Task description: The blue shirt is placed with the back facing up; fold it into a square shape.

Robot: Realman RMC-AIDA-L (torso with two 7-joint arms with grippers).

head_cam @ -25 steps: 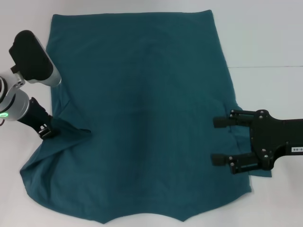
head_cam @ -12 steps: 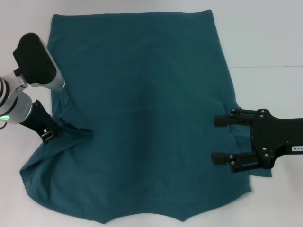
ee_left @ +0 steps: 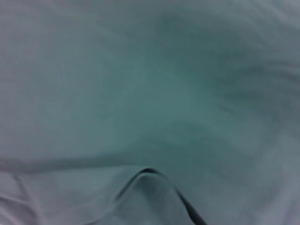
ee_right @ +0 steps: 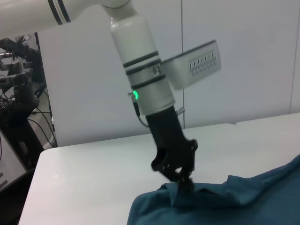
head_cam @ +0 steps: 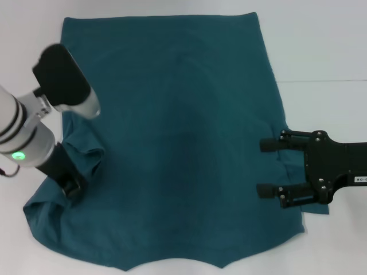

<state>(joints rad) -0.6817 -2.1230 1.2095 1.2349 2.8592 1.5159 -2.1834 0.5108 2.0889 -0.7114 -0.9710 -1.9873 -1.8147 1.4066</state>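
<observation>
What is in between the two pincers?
Only the blue shirt, spread flat from the left pincer to the right pincer; the head view shows it.

White table, pale wall panels, perhaps cables

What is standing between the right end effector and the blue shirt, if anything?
Nothing visible does. The right end effector is open and hovers directly over the right edge of the blue shirt, with no other object between them. The left end effector is already pinching the shirt's left sleeve.
</observation>
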